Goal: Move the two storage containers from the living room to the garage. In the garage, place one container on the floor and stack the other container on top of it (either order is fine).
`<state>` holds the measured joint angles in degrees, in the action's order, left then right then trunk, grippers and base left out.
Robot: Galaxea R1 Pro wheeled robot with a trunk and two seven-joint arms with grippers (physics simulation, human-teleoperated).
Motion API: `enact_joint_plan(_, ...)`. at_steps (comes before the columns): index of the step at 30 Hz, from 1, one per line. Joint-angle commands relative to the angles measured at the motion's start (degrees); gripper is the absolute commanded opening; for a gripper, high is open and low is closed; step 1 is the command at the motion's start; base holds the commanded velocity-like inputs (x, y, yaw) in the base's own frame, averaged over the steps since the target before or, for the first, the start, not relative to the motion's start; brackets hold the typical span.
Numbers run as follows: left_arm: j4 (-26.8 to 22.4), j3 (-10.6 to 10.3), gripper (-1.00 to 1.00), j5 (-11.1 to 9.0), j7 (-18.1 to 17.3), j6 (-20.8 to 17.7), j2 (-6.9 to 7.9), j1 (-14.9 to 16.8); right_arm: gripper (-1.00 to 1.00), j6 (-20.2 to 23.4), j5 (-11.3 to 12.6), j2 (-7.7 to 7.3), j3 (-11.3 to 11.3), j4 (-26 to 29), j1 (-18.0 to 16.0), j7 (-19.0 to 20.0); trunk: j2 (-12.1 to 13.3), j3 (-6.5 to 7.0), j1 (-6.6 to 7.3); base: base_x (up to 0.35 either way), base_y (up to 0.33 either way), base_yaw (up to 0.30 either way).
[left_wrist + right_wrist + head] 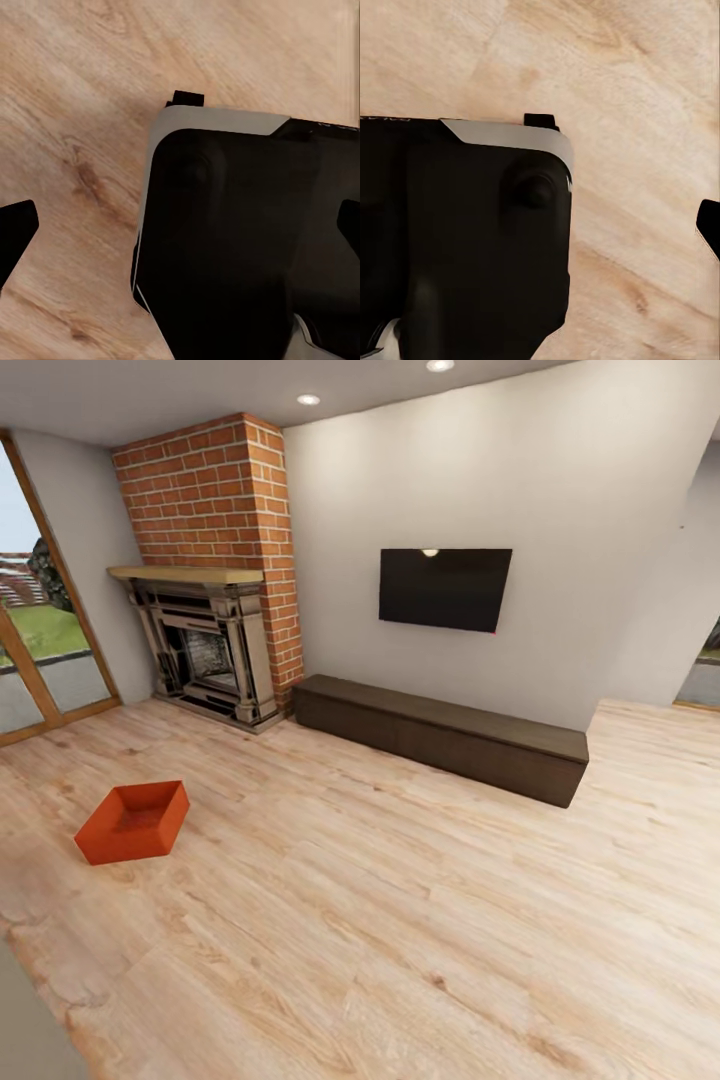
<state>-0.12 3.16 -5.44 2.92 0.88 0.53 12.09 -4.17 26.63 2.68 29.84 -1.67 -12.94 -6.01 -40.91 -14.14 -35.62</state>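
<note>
I judge the storage container point(133, 821), lower left, light and rigid; I grip opposite rims. Both grippers' spread: indeterminate.

An orange-red storage container point(134, 821) sat lower left on the pale wood-grain floor point(420, 920), with a red-brick fireplace point(215, 570), black TV point(444, 588) and dark-brown bench point(445, 736) behind.

Through both wrist cameras I see my base point(247, 247) as a big glossy black shell with rounded corners and a light grey rim point(510, 135). A small black tab point(188, 98) sticks out past that rim. Black fingertips point(15, 232) poke in at the edges.
</note>
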Motion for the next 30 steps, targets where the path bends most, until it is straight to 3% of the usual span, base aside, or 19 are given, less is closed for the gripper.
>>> enact_joint_plan(1,0.0,0.3,1.00,-0.5,0.0,0.1,0.00,0.0,1.00,-0.3,0.5,0.05,0.5,-0.2,-0.1,0.0,-0.1,-0.07,-0.04,0.325,0.000,0.003)
enact_joint_plan(21,0.0,0.3,1.00,-0.5,0.0,0.1,0.00,0.0,1.00,-0.3,0.5,0.05,0.5,-0.2,-0.1,0.0,-0.1,-0.07,-0.04,0.325,0.000,0.004)
enact_joint_plan(30,0.0,0.3,1.00,-0.5,0.0,0.1,0.00,0.0,1.00,-0.3,0.5,0.05,0.5,-0.2,-0.1,0.0,-0.1,-0.07,-0.04,0.325,0.000,0.204)
